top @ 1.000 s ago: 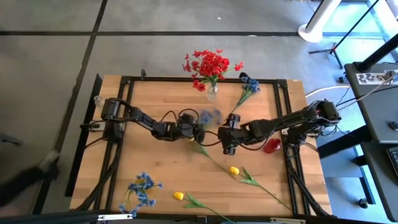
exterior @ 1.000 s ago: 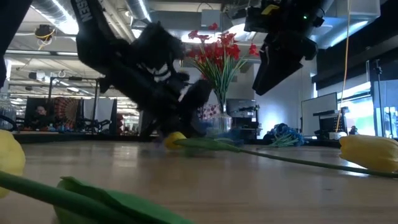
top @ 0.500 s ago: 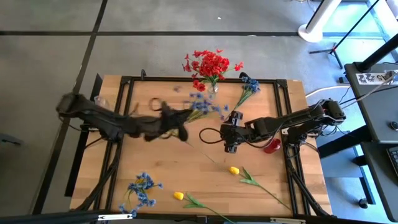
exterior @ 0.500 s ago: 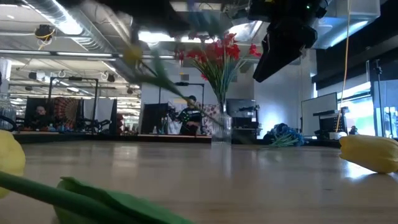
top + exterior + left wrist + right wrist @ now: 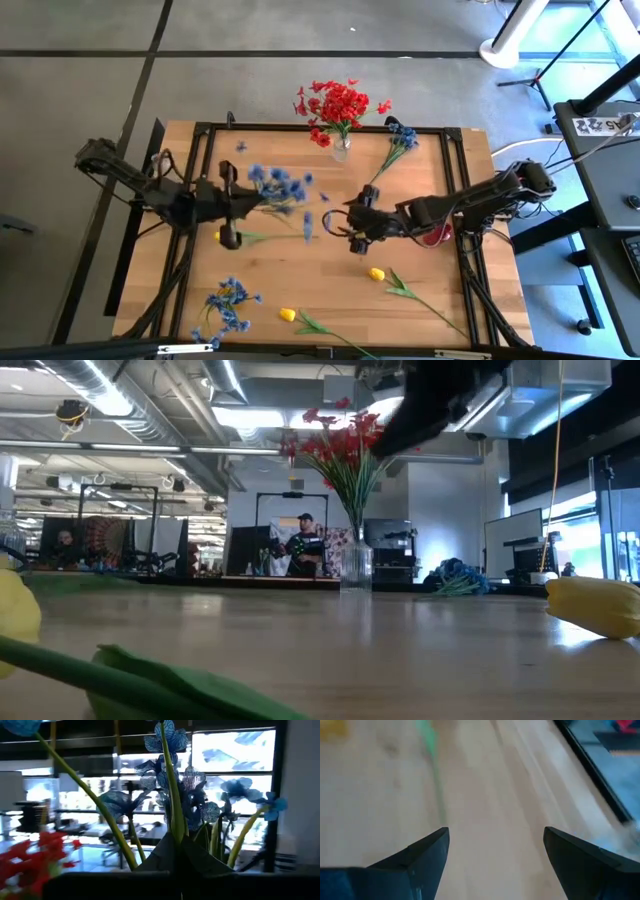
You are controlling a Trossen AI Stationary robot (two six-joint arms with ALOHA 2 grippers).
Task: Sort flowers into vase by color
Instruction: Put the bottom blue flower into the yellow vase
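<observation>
The blue flowers point(image 5: 278, 186) are off the table, pinched by their green stems between the pressed-together fingers of the left gripper point(image 5: 232, 200); in the left wrist view the stems rise straight out from the clamped fingertips, blooms point(image 5: 172, 775) fanned above. Taking the glass vase point(image 5: 341, 150) with the red flowers point(image 5: 336, 103) as landmark, the held bunch sits to its left and a little nearer the front edge, blooms turned toward the vase, stem ends back toward the left arm. That is the relation that counts: the long axis runs roughly across the table, so to seat this bunch in any vase the stems would have to swing downward first, I judge. No empty vase shows clearly. A yellow bud point(image 5: 218, 237) shows just below the left gripper. The right gripper point(image 5: 358, 224), fingers spread wide and holding nothing, hovers in front of the vase, over bare wood beside a green stem point(image 5: 434, 765). Another blue bunch point(image 5: 399, 140) lies just right of the vase; a yellow tulip point(image 5: 376, 273) lies farther forward
</observation>
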